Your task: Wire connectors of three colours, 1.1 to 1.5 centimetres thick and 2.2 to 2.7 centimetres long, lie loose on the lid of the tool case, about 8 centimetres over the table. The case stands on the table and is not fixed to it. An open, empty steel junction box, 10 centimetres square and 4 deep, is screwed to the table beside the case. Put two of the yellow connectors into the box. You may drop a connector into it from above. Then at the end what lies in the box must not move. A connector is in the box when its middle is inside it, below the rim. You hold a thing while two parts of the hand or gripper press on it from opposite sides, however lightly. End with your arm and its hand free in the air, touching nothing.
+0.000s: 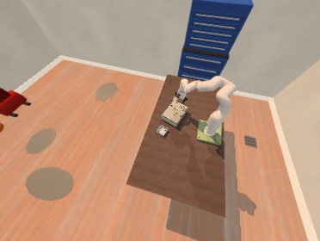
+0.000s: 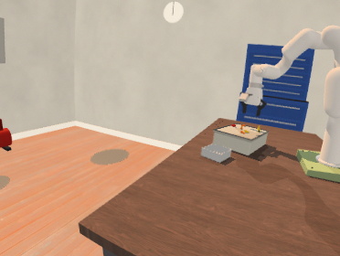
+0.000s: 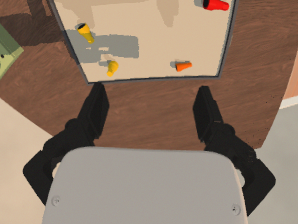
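The gripper (image 3: 149, 112) is held above the far edge of the case (image 2: 240, 143), with its two black fingers spread to their widest and nothing between them. In the wrist view the fingertips are seen over bare table (image 2: 219, 201) just beyond the case lid, not over any connector.

Two yellow connectors are seen on the lid in the wrist view: one (image 3: 84, 31) near the left edge and a second (image 3: 112, 66) close to the lid edge nearest the fingers. Both lie apart from each other and apart from the gripper. One orange connector (image 3: 182, 66) and a red connector (image 3: 216, 3) are also noted on the lid, to the right of the yellow ones; none is touching a yellow one. A grey shadow is cast on the lid between the two yellow connectors.

The box (image 2: 216, 152) is fixed on the table just beside the case, on its near left side in the exterior view. No connector can be made out in it.

The arm's green base plate (image 2: 305, 165) lies to the right of the case. A blue drawer cabinet (image 1: 217, 34) stands beyond the table's far end, behind the arm. A round clock (image 2: 173, 11) is noted on the far wall, and a red chair (image 1: 9, 101) stands well apart on the floor at left.
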Motion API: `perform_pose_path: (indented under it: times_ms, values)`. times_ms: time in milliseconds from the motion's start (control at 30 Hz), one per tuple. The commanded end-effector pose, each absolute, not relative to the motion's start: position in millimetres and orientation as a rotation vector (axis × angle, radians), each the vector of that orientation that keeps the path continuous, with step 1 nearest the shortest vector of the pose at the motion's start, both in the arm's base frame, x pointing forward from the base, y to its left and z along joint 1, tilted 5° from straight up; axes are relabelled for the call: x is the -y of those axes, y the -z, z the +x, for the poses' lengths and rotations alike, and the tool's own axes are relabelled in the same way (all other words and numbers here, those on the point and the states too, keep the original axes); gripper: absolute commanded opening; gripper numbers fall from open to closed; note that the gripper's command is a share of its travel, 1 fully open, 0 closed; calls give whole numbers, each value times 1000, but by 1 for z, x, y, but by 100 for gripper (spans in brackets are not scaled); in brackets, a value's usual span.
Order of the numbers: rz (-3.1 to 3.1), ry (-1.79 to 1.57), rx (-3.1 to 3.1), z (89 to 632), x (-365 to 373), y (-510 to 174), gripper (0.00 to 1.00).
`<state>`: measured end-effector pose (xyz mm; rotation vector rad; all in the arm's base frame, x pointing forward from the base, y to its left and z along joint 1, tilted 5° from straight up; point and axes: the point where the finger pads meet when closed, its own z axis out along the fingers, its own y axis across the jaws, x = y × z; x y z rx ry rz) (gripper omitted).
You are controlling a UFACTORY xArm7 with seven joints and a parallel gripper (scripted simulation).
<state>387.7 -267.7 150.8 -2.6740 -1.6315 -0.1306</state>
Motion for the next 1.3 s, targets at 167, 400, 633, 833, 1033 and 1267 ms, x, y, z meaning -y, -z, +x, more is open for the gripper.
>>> perform_pose_path:
  times_ms: [167, 400, 633, 833, 1033, 1267]
  values:
    - [-2668, 133, 1651, 397, 259, -151, 100]
    - [-2647, 133, 1687, 412, 238, -148, 100]
    - [-2634, 133, 1709, 421, 225, -146, 100]
    - [-2628, 133, 1719, 425, 219, -145, 100]
    - [-2628, 133, 1719, 425, 219, -145, 100]
    - [-2628, 133, 1719, 425, 219, -145, 100]
